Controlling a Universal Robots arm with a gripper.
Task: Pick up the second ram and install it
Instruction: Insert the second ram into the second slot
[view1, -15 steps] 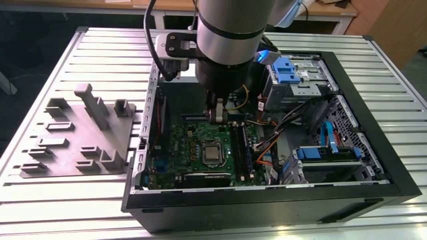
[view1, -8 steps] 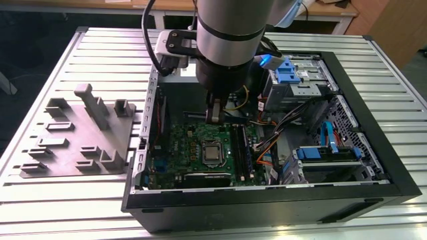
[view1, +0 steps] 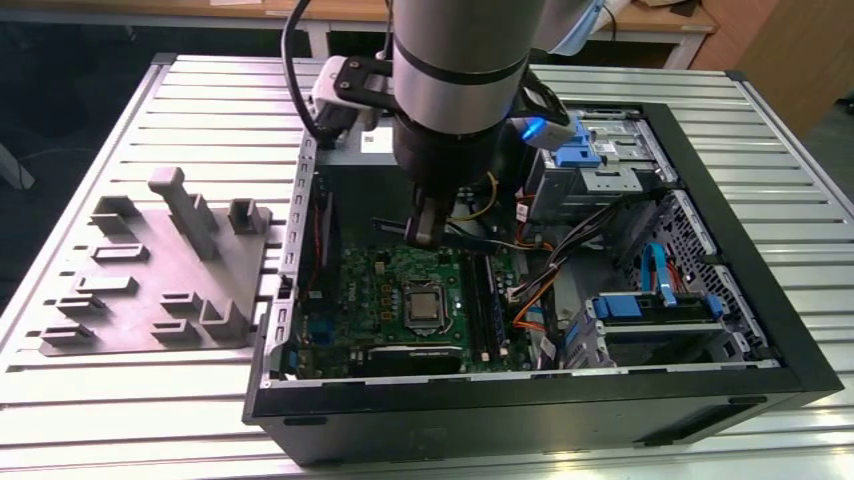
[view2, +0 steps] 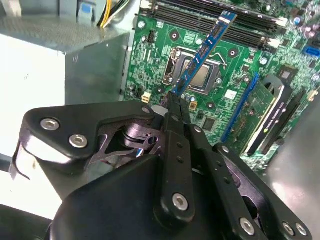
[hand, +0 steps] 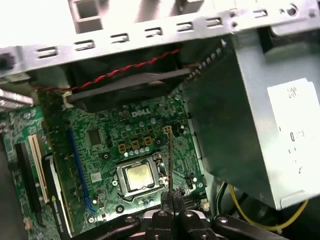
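My gripper hangs inside the open computer case, over the green motherboard. It is shut on the middle of a blue ram stick. In the second wrist view the stick juts out from the fingertips above the processor socket, pointing toward the black ram slots. The first wrist view has the ram stick edge-on as a thin dark line, rising from the gripper beside the socket. The slots lie just to the exterior view's right of the socket.
A grey fixture plate with holders lies on the slatted table at the exterior view's left. The metal power supply box stands close beside the gripper. Drive cages with blue tabs and loose cables fill the case's right side.
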